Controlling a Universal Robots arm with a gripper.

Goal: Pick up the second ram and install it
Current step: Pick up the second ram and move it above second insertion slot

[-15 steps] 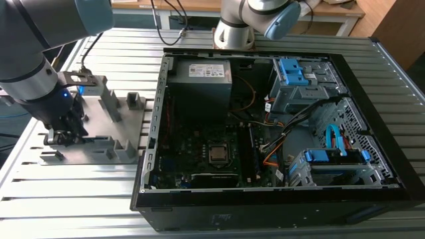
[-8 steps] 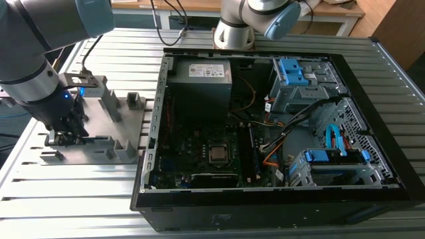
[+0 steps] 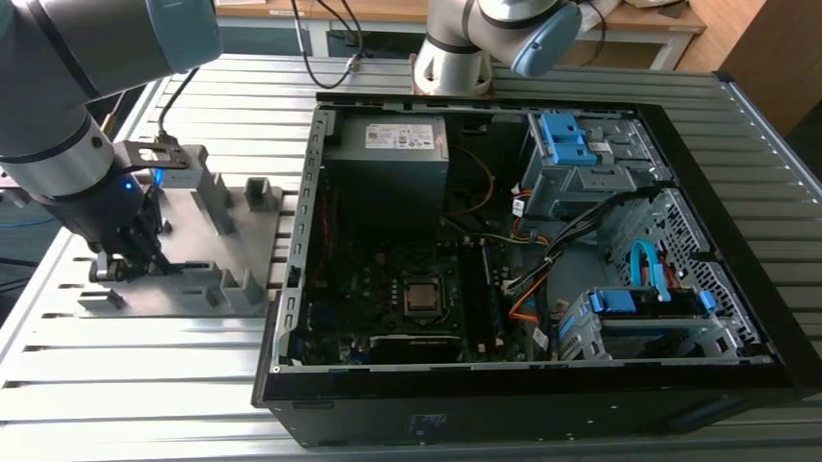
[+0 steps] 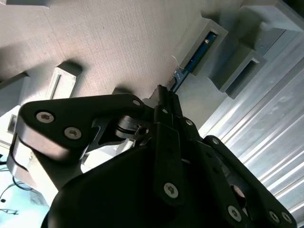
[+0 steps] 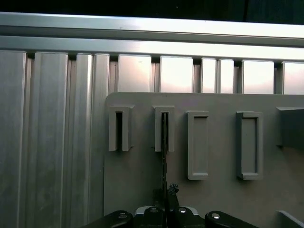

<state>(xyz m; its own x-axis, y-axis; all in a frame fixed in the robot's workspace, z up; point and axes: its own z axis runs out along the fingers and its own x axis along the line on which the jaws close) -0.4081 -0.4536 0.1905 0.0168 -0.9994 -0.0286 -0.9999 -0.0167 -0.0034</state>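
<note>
**Stick pinched on edge at the holder block**

Exterior view: gripper (image 3: 114, 265) down low on the grey holder block (image 3: 192, 279), well apart from the open computer case (image 3: 298, 289) on the exterior view's right. Placed there, by the look of it, to lift the stick out of its parking place rather than to seat anything in the case. No sign yet of the stick leaving the block.

Second wrist view: pincer drawn narrow, apparently clamped on the near end of the second ram (image 4: 194, 57). Standing on its thin edge, with the far end tucked into a slotted post (image 4: 214, 53) of the holder block. Kept upright that way by the slot, probably so as to offer two flat faces to the fingertips (image 4: 161, 102). Long axis running straight from the fingertips to the post, parallel to the block's base plate.

First wrist view: same stick, edge-on, no more than a thin dark line (image 5: 164, 156). One end inside the post, the other at the gripper. Pointing across the block towards the ribbed metal table (image 5: 47, 142) beyond it. Neighbouring posts on the block without a stick.
</note>
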